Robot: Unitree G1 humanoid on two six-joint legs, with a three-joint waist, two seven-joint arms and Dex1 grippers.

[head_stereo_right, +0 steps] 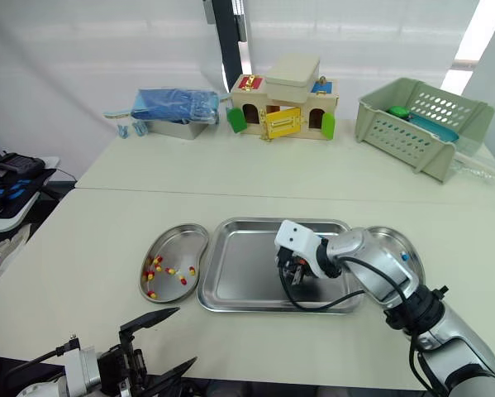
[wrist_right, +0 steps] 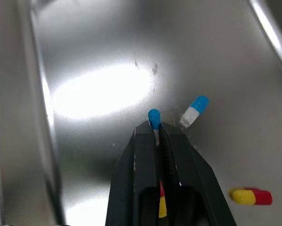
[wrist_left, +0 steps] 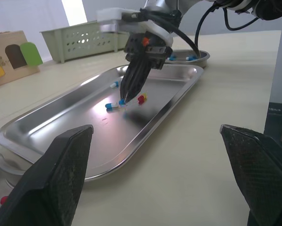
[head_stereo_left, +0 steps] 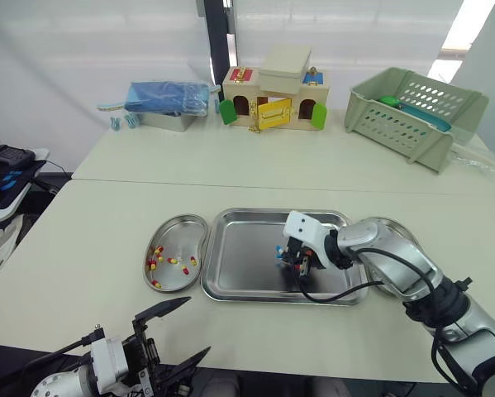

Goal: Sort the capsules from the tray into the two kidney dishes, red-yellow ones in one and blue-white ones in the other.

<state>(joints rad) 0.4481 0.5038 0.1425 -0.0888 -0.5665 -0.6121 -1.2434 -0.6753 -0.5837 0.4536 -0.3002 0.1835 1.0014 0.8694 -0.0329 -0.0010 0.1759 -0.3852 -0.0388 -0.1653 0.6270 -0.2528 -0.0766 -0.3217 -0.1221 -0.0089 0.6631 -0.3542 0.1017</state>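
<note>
The tray (head_stereo_left: 245,248) holds five capsules. Three are blue-white: the held capsule (wrist_right: 154,117), a loose blue-white capsule (wrist_right: 193,110) just beside it, and a farther blue-white capsule (wrist_left: 115,84) towards the tray's back rim. The other two are red-yellow capsules (wrist_right: 250,197). There are two kidney dishes. The left kidney dish (head_stereo_left: 189,225) carries roughly half a dozen red-yellow capsules, scattered. The right kidney dish (head_stereo_right: 393,238) shows two blue-white ones in the left wrist view.

The tray lies between the dishes. The left dish sits just beside its left rim, and the right dish sits at its right rim, partly behind the right arm. All the tray's capsules rest on the flat floor right of centre, apart from the raised rim, and the tray's left half is bare metal. The table (head_stereo_left: 82,240) is open in front of the tray and to its left. A basket (head_stereo_left: 412,112), a wooden toy house (head_stereo_left: 273,99) and a blue packet (head_stereo_left: 168,98) stand well apart along the far edge.

The right claw (wrist_right: 155,129) points down onto the tray floor with its fingers pressed together, and the held capsule's blue end sticks out past the tips. The left claw (head_stereo_left: 196,327) hangs low at the table's near edge with its fingers spread wide, gripping nothing, well apart from the tray.
</note>
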